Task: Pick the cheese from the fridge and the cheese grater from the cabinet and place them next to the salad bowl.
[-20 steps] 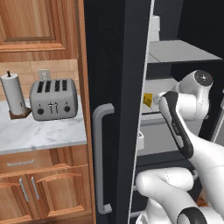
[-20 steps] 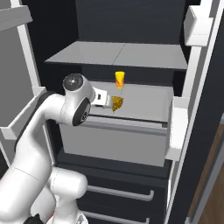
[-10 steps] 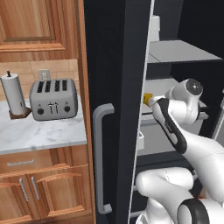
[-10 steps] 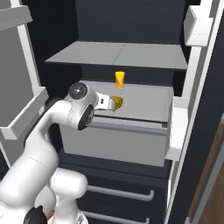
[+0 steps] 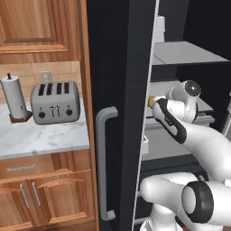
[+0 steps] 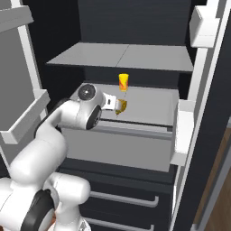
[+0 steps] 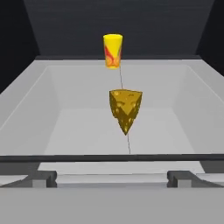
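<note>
No legible text, label or number anywhere

A glossy white arm (image 6: 49, 135) is seen, built of rounded, tube-like segments. Dark joints are set between the white shells: a black band is wrapped along the forearm (image 5: 173, 126), and a round dark grey cap with a small pale centre is fitted at the wrist joint (image 6: 86, 92). Another large black ring with a grey disc is shown on the lower link (image 5: 198, 203). At the gripper (image 7: 111, 178), two small dark grey blocky finger tips (image 7: 41, 178) are shown.
</note>
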### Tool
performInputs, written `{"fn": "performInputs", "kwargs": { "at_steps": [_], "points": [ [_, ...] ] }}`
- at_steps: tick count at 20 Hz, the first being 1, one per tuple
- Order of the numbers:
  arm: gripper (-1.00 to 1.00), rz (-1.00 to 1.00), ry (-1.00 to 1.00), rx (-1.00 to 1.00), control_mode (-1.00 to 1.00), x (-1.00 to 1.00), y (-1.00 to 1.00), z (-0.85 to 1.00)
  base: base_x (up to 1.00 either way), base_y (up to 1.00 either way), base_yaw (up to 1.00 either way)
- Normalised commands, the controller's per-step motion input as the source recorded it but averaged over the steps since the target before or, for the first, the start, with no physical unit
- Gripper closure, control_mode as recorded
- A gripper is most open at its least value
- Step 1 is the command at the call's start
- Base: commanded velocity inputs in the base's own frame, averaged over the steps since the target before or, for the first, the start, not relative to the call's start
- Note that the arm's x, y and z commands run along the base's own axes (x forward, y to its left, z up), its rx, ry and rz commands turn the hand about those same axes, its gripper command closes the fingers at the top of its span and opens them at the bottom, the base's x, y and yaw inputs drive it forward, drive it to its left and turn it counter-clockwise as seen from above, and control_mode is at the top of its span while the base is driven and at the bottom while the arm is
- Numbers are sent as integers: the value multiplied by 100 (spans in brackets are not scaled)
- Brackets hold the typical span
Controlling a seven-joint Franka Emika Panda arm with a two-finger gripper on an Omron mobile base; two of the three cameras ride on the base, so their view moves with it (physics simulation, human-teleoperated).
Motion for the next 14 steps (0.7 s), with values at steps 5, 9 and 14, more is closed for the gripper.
{"fn": "performInputs", "kwargs": {
  "at_steps": [5, 9, 14],
  "points": [
    [-100, 0, 0, 1, -100, 35, -15, 0, 0, 0, 0],
    [-100, 0, 1, 0, -100, 39, -4, -1, 0, 0, 0],
    [-100, 0, 1, 0, -100, 34, -2, -10, 0, 0, 0]
  ]
}}
